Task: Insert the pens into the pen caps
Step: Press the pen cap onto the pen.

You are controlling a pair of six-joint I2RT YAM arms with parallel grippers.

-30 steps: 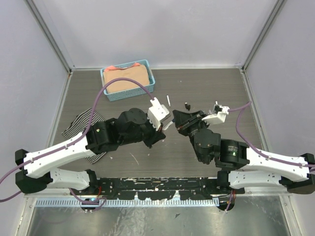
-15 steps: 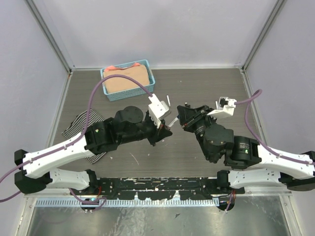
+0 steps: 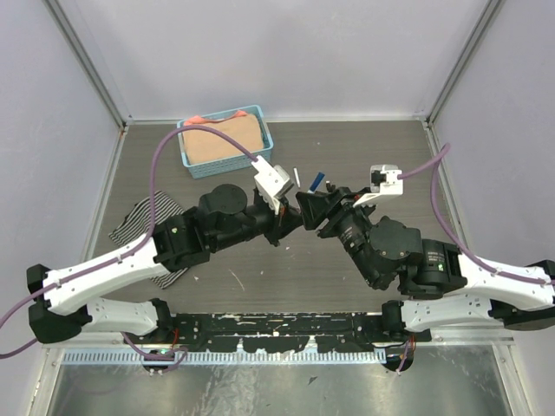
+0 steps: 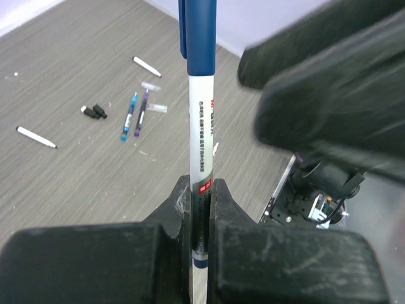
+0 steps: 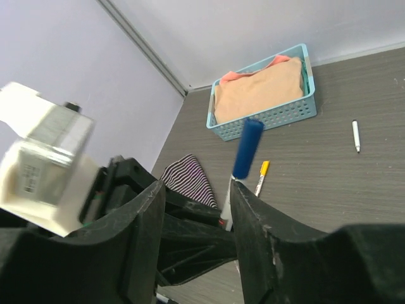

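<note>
Blue cap (image 5: 247, 147) looks seated on pen (image 4: 201, 133); left gripper (image 4: 200, 193) clenching it; right gripper (image 5: 196, 193) parted; next: close right gripper on the cap again

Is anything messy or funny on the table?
Yes. A striped cloth lies crumpled at the left of the table, though the job is all about pens. A white pen and a blue pen also lie loose there, pointing different ways.
</note>
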